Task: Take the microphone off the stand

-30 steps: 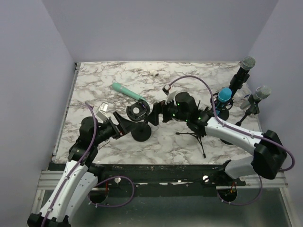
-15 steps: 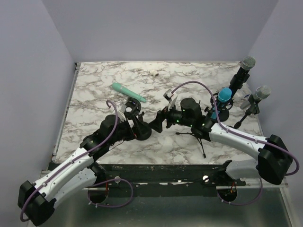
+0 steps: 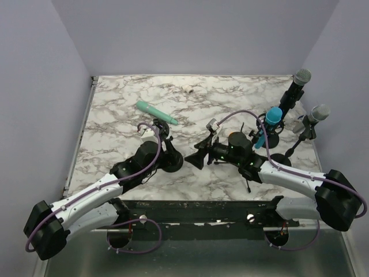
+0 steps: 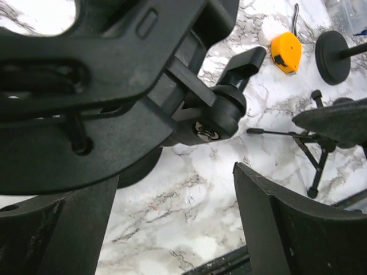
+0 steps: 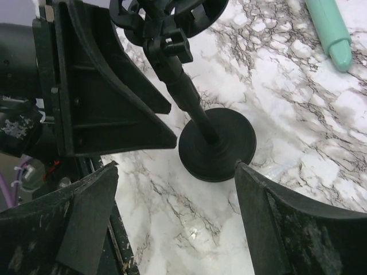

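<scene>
A mint-green microphone (image 3: 157,113) lies loose on the marble table, apart from the stand; its tip shows in the right wrist view (image 5: 331,30). The black desk stand (image 3: 172,163) has a round base (image 5: 218,144), a pole and an empty ring clip (image 5: 166,11). My left gripper (image 3: 165,149) is open, right beside the stand's pole; its view shows the clip and pivot knob (image 4: 221,112) close above the jaws (image 4: 178,223). My right gripper (image 3: 199,157) is open and empty, just right of the base (image 5: 178,223).
At the right edge stand three other microphones in stands: a blue one (image 3: 274,117), a dark one (image 3: 299,81) and a grey one (image 3: 316,113). A small black tripod (image 3: 237,167) lies under my right arm. An orange tape measure (image 4: 286,50) lies beyond it.
My left arm came down and turned until its gripper reached the stand's pole. My right gripper drew back toward the near edge, away from the clip. The green microphone stayed still.
</scene>
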You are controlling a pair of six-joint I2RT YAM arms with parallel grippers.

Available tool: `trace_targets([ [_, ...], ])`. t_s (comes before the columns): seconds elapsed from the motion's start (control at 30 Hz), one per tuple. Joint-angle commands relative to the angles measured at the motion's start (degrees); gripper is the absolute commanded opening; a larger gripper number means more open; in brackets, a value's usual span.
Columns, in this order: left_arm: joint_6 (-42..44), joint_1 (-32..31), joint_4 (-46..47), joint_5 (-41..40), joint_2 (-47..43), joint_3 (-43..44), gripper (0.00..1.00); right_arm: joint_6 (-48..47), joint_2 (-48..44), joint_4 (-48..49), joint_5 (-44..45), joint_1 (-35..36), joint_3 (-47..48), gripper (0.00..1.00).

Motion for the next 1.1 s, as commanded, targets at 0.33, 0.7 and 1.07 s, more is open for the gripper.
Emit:
trace_targets([
  [0.33, 11.3, -0.7, 14.5, -10.4, 7.4, -2.1, 0.61, -0.5, -3.1, 13.2, 2.9, 0.3, -7.5, 0.61],
  [0.7, 10.4, -0.7, 21.4, -15.4, 11.0, -4.3, 0.5, -0.9, -2.8, 13.3, 3.4, 0.3, -7.9, 0.56],
  [1.07, 11.1, -1.4, 22.9, -15.0, 4.4, -7.8, 0.71, -0.3, -2.4, 14.0, 3.3, 0.3, -8.2, 0.56],
])
